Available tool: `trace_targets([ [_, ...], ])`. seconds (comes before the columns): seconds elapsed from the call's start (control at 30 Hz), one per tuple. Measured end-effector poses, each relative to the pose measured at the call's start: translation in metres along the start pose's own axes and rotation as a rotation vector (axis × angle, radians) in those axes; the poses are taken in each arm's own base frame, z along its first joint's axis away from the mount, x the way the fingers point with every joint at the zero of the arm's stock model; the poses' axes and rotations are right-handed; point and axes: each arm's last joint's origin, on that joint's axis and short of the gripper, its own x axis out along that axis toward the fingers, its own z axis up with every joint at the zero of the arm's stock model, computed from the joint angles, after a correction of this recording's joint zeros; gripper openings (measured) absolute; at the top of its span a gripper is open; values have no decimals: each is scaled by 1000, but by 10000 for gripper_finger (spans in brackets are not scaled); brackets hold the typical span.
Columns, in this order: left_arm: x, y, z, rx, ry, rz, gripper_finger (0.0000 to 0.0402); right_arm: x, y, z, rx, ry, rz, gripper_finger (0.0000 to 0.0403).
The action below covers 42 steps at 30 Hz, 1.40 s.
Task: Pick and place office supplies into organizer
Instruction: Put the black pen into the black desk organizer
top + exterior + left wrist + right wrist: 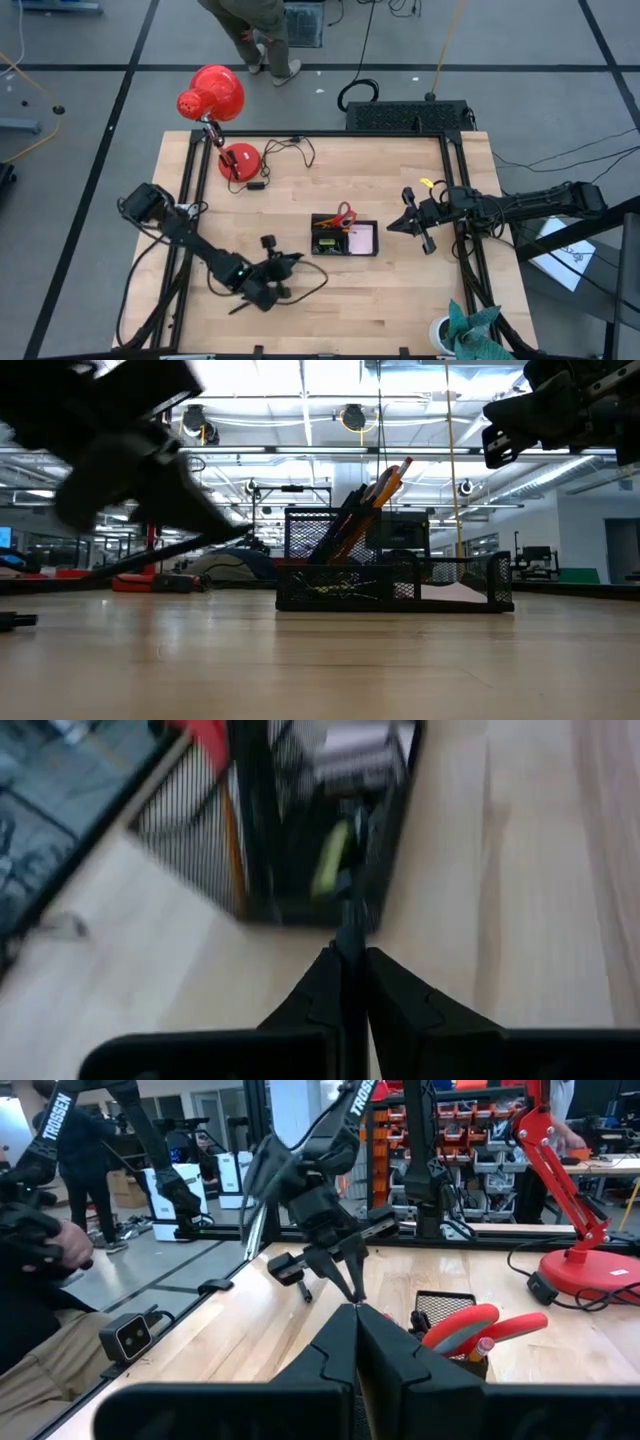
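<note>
**Left of the organizer: carry the pen in cleanly**

Left of the organizer (344, 239), the left gripper (287, 262) hovers low over the wooden table (400, 300), its fingers pinched on a thin black pen (349, 935) whose tip points toward the mesh tray. To do this step well, I judge the arm should lift enough to clear the near wall, line up over a free compartment, and let go only once the pen is inside; a low approach risks nudging the tray. Scissors (345, 213), pencils (385, 482) and a pink pad (362, 238) already sit in it. The left arm reaches in from the near left, forearm stretched rightward. The right gripper (408, 225) waits clamped on nothing, just right of the tray.
</note>
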Motion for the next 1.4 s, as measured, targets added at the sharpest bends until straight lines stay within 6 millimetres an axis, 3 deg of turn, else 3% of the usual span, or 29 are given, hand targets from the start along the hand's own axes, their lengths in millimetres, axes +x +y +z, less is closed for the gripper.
trace_targets([
  [0.13,18,18,34,56,-113,-74,31,0,0,0,-1,-4,0,0],
  [0.27,22,50,69,103,-266,-116,34,0,0,0,6,0,2,0],
  [0.37,20,77,88,127,-355,-146,27,0,0,0,8,4,4,0],
  [0.5,34,112,103,84,-467,-273,18,0,0,0,0,4,4,0],
  [0.63,59,131,105,69,-570,-413,24,0,0,0,-7,2,4,0],
  [0.77,85,136,98,59,-672,-531,25,0,0,0,-7,4,4,0],
  [0.93,109,137,85,27,-652,-554,19,0,0,0,-6,4,4,0],
  [1.4,124,134,73,-29,-589,-569,34,0,0,0,-15,5,4,0],
])
